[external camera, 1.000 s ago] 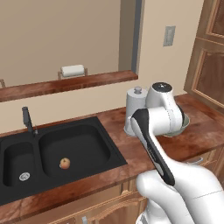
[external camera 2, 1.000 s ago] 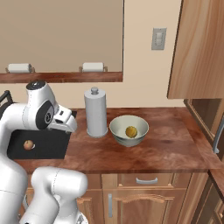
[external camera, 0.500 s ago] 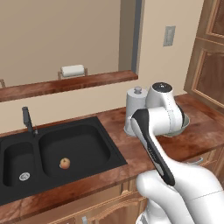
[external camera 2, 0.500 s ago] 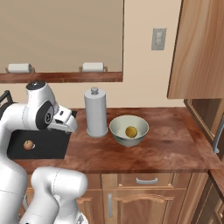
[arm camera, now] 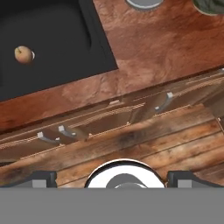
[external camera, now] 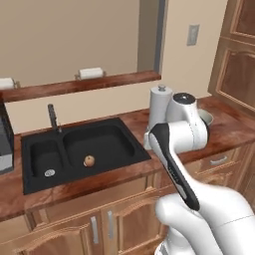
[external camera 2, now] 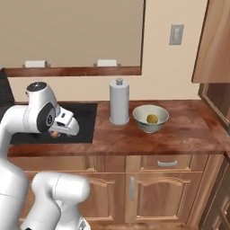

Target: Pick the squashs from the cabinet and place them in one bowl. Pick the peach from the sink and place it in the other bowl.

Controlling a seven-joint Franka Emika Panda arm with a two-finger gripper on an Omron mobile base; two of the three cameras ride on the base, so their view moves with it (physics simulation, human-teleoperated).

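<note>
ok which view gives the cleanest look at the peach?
Left base view: the peach sits unobstructed in the large sink basin. Hand view catches it near the edge. Right base view has it mostly behind the arm.

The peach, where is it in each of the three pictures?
Left base view: the peach lies on the floor of the large basin of the sink, left of centre.
Right base view: just a sliver of it peeks out behind the robot's arm, at the left.
Hand view: it sits at the upper left.
Shared landmark: the black sink.
</note>
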